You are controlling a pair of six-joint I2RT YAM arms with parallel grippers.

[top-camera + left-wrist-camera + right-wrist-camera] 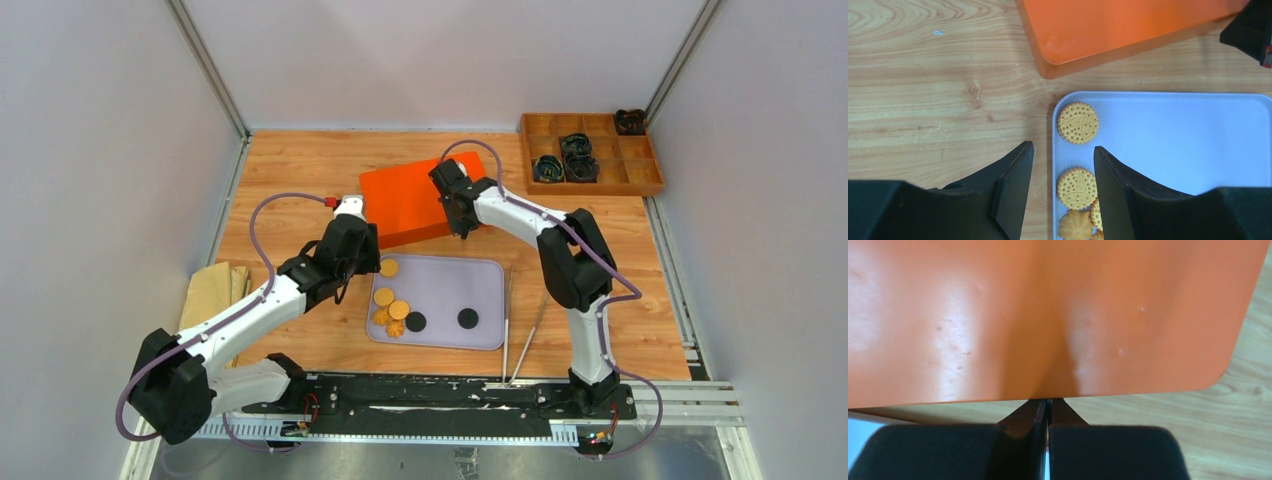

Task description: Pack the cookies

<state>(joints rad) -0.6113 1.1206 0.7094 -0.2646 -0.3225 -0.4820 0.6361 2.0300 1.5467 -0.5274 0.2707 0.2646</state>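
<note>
Seven or so cookies lie on the grey tray by the bench's near edge, the left gripper spread above them to pick one, calling for a straight descent, while the right gripper is shut at the edge of the orange box mid-bench.

Glossy plastic box & wood table

White-shelled left arm and right arm, chunky black joints, a looping purple-grey cable along each, a small red plug, matte black gripper fingers.
</note>
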